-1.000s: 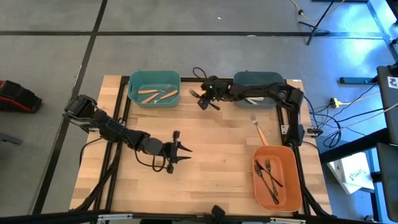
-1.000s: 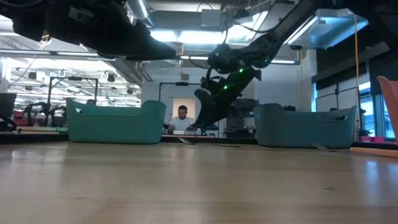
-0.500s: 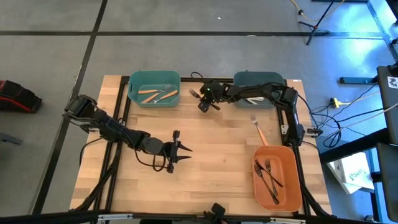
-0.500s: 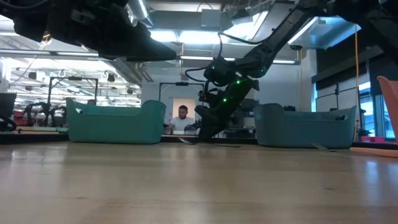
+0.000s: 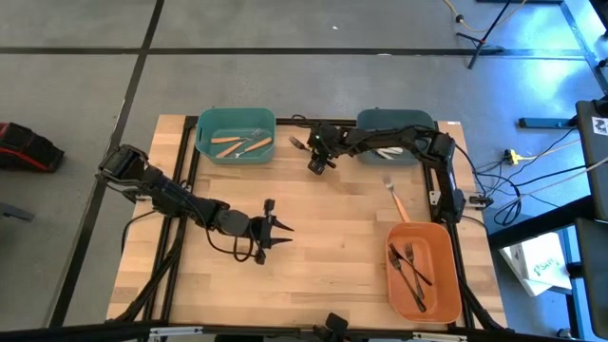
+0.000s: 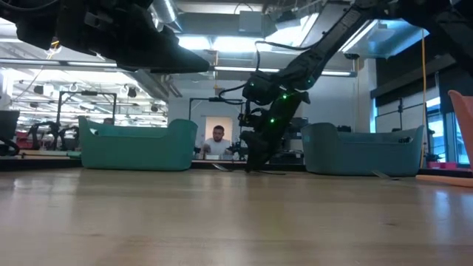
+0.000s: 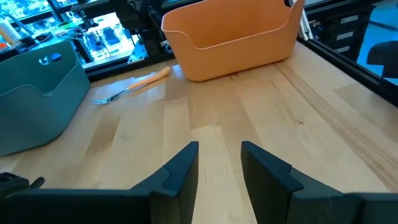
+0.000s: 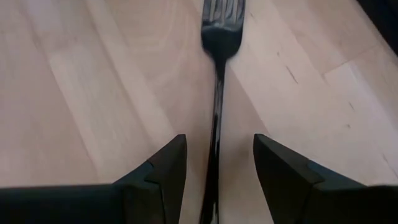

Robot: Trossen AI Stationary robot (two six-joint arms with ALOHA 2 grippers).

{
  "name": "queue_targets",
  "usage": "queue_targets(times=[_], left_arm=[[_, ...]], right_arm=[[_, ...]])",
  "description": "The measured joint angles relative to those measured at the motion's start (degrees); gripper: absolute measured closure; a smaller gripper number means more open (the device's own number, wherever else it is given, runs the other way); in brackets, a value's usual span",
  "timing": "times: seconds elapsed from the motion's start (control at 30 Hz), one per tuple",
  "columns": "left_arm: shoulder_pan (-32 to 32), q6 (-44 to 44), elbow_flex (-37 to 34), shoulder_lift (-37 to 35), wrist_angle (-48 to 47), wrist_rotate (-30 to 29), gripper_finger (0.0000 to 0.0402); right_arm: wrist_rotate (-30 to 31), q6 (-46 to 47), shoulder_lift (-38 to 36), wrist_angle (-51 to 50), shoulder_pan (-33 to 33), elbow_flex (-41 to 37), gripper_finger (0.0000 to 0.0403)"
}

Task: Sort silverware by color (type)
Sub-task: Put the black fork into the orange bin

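Observation:
A dark all-metal fork [image 8: 219,74] lies flat on the wood near the table's far edge, between the two teal bins; in the high view the fork [image 5: 297,143] is small. My right gripper [image 8: 216,155] is open and points down over its handle, one finger on each side, not touching; the same gripper [image 5: 316,160] [image 6: 255,164] stands low at the table. An orange-handled fork [image 5: 394,198] [image 7: 132,88] lies flat on the table's right half. My left gripper [image 5: 285,228] [image 7: 219,155] waits open at the table's middle, near side.
The teal bin [image 5: 236,123] at the far left holds orange-handled utensils. A darker teal bin [image 5: 394,120] at the far right holds pale-handled ones. The orange bin [image 5: 446,285] at the near right holds dark forks. Bare wood lies between the arms. A person shows far behind in the low view.
My right gripper has come down toward the table over the dark fork and has tipped from a slant to nearly upright, drifting a little toward the near edge. The fork has stayed where it was.

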Motion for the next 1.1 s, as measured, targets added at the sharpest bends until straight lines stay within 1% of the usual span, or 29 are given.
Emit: queue_targets(times=[0.17, 0.4, 0.5, 0.67, 0.73, 0.83, 0.97, 1.1], left_arm=[[0.0, 0.0, 0.0, 0.0, -0.1, 0.0, 0.0285], [0.0, 0.0, 0.0, 0.0, -0.1, -0.3, 0.0285], [0.0, 0.0, 0.0, 0.0, -0.1, -0.5, 0.0285], [0.0, 0.0, 0.0, 0.0, -0.6, -0.5, 0.0285], [0.0, 0.0, 0.0, 0.0, -0.7, -0.5, 0.0285], [0.0, 0.0, 0.0, 0.0, -0.7, -0.5, 0.0285], [0.0, -0.1, 0.0, 0.0, -0.7, -0.5, 0.0285], [0.0, -0.1, 0.0, 0.0, -0.7, -0.5, 0.0285]], right_arm=[[0.0, 0.0, 0.0, -2.2, 0.0, 1.2, 0.0229], [0.0, 0.0, 0.0, -8.0, 0.1, 3.0, 0.0233], [0.4, 0.0, -0.1, -8.2, 0.0, 3.0, 0.0257], [0.0, -0.6, -1.2, -9.8, 0.0, 3.0, 0.0320], [0.0, -0.9, -1.3, -8.9, 0.0, 3.1, 0.0340], [0.0, -0.2, -1.0, -6.7, 0.0, 3.0, 0.0359], [-0.3, -0.1, 0.0, -5.1, 0.0, 3.1, 0.0359], [0.0, 0.4, 0.7, -5.8, 0.0, 3.1, 0.0324]])
